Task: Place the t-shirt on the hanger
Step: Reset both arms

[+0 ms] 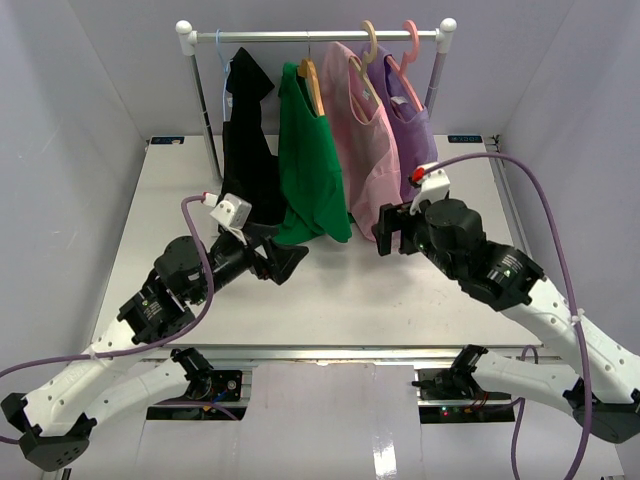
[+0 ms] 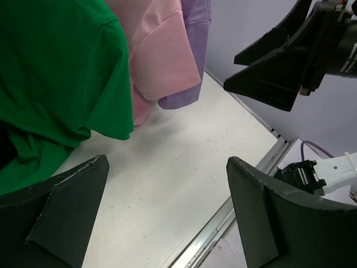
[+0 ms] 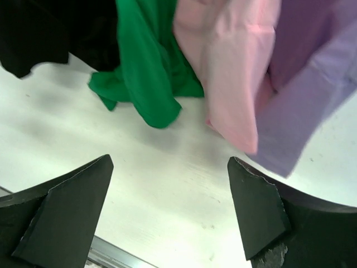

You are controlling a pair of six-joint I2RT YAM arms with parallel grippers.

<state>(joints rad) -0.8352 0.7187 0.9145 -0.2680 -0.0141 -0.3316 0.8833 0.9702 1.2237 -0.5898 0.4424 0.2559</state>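
Since the bright green fabric t-shirt hangs on the brown wooden hanger just beyond the left claw and right claw, both gaping wide and empty, the task seems done.

Robot test cell in a lab, seen from my remote station.

I see a left arm and a right arm bolted to a metal rail at the edge of a white table. Plain pale walls box it in. Purple cables loop off the arms, and a small clothes rail holds a green t-shirt among other tops.
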